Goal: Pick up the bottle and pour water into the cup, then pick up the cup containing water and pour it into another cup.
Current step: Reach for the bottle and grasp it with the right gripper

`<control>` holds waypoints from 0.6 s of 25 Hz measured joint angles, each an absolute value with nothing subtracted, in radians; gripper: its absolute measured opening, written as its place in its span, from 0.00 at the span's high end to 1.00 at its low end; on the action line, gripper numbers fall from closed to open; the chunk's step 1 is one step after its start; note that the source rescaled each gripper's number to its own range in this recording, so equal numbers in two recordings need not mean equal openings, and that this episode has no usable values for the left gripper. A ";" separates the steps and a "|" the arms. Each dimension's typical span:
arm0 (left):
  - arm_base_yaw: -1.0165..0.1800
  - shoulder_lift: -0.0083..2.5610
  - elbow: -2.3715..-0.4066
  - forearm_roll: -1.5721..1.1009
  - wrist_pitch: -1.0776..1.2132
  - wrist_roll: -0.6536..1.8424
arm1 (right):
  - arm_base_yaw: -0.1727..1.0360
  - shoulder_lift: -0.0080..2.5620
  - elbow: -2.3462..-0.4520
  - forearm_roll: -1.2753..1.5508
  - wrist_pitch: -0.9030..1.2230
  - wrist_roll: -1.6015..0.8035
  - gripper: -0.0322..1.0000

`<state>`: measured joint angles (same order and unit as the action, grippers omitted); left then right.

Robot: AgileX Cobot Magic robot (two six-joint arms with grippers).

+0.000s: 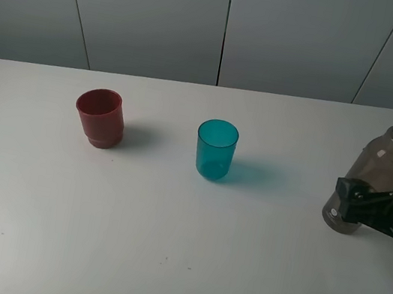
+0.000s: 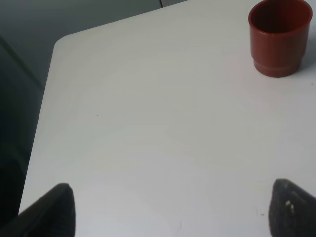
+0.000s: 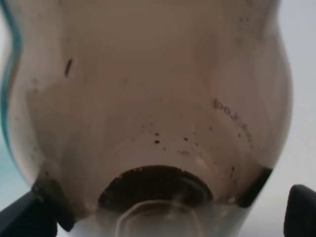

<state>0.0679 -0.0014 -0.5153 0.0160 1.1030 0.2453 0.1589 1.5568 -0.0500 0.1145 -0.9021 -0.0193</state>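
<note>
The smoky grey-brown bottle [image 1: 388, 162] stands near the table's right edge, neck open. My right gripper [image 1: 359, 194] is open around its lower body, one finger [image 1: 350, 194] showing in front of it. In the right wrist view the bottle [image 3: 148, 98] fills the picture, with the fingertips [image 3: 300, 212] wide at either side, a gap showing beside one. The teal cup [image 1: 216, 149] stands upright mid-table. The dark red cup [image 1: 100, 117] stands left of it. In the left wrist view my left gripper [image 2: 173, 217] is open and empty above bare table, the red cup [image 2: 279, 35] well ahead of it.
The white table [image 1: 163, 248] has a rounded far-left corner [image 2: 61, 42] with dark floor beyond it. Grey wall panels stand behind the table. The left arm is outside the exterior view.
</note>
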 joint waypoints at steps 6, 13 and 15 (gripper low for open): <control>0.068 -0.001 -0.515 0.016 1.103 0.245 | 0.159 1.558 -0.088 0.114 -0.850 -0.019 0.00; 0.068 -0.001 -0.515 0.016 1.103 0.245 | 0.159 1.558 -0.095 0.113 -0.848 -0.019 0.00; 0.068 -0.001 -0.515 0.016 1.103 0.245 | 0.159 1.558 -0.095 0.113 -0.854 -0.019 0.00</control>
